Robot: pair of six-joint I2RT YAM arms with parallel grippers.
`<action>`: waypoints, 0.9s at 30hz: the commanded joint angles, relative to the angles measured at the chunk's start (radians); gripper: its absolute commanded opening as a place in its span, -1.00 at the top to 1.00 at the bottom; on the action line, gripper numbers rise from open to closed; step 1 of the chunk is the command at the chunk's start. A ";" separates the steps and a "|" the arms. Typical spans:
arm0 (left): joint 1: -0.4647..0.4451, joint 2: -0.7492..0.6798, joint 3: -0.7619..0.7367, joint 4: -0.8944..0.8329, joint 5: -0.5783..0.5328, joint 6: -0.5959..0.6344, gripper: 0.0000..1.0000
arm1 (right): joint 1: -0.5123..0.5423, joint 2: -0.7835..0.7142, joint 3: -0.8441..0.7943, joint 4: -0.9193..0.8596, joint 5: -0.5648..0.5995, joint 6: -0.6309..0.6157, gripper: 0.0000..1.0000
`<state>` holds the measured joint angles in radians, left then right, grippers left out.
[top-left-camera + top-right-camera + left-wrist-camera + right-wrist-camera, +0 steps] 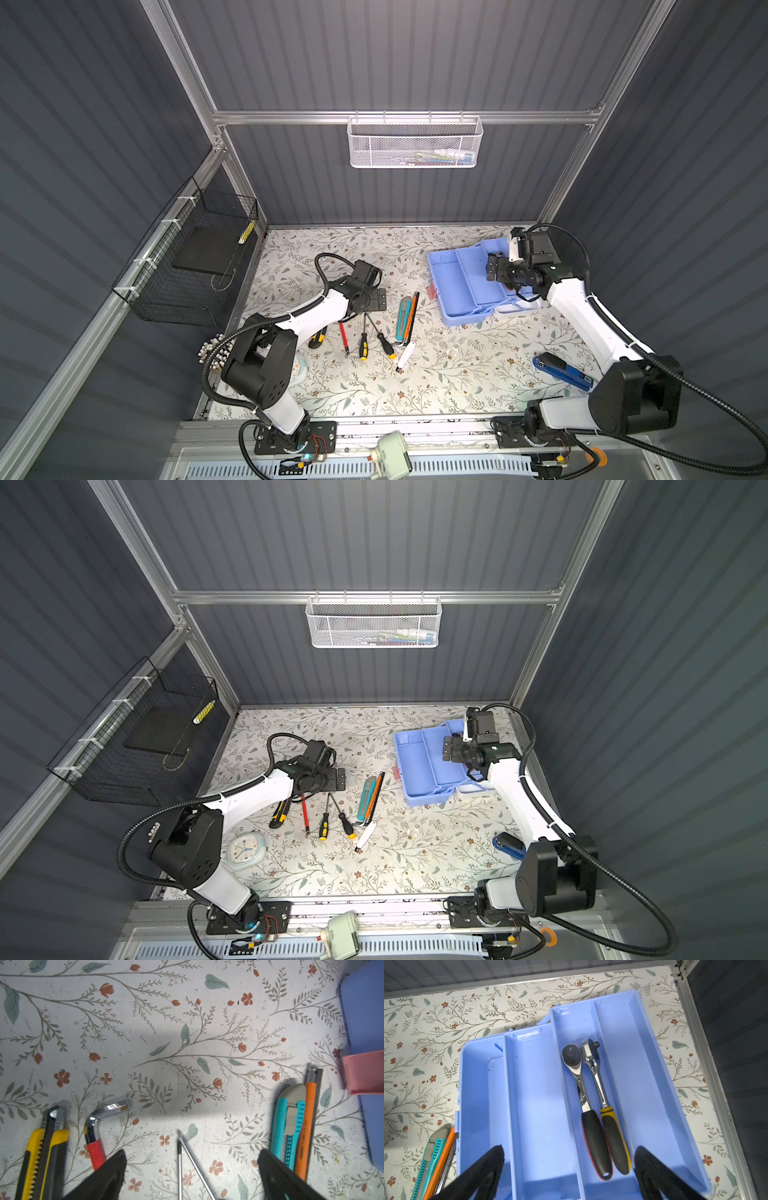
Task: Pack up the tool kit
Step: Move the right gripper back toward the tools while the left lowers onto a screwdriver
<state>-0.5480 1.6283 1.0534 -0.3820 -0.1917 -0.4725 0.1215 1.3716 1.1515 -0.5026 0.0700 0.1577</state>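
Hovering over open tool kit (457, 286) at tabletop (436, 382) back right, right hand (569, 1153) released, empty; two ratchets (591, 1101) lie side by side in top tray (645, 1084). Left hand (192, 1154) released above screwdrivers (180, 1167).

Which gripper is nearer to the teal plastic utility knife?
Left. The left gripper hovers beside the teal plastic utility knife; the right gripper is over the light blue plastic box.
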 commanded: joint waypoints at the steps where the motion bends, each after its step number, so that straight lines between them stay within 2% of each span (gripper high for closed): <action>1: 0.005 -0.027 -0.017 -0.032 -0.021 -0.023 -0.99 | 0.006 -0.030 -0.018 0.028 -0.008 0.017 -0.98; 12: 0.005 -0.042 -0.041 -0.052 -0.059 -0.074 -1.00 | 0.025 -0.082 -0.059 0.043 -0.031 0.022 -0.97; 19: 0.005 -0.042 -0.060 -0.053 -0.067 -0.110 -0.99 | 0.087 -0.100 -0.068 0.030 -0.003 0.017 -0.95; 27: 0.005 -0.028 -0.065 -0.051 -0.051 -0.113 -1.00 | 0.171 -0.117 -0.089 0.024 -0.021 0.084 -0.85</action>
<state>-0.5480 1.6138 1.0046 -0.4118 -0.2432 -0.5629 0.2638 1.2709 1.0767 -0.4717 0.0517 0.2028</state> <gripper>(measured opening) 0.997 0.930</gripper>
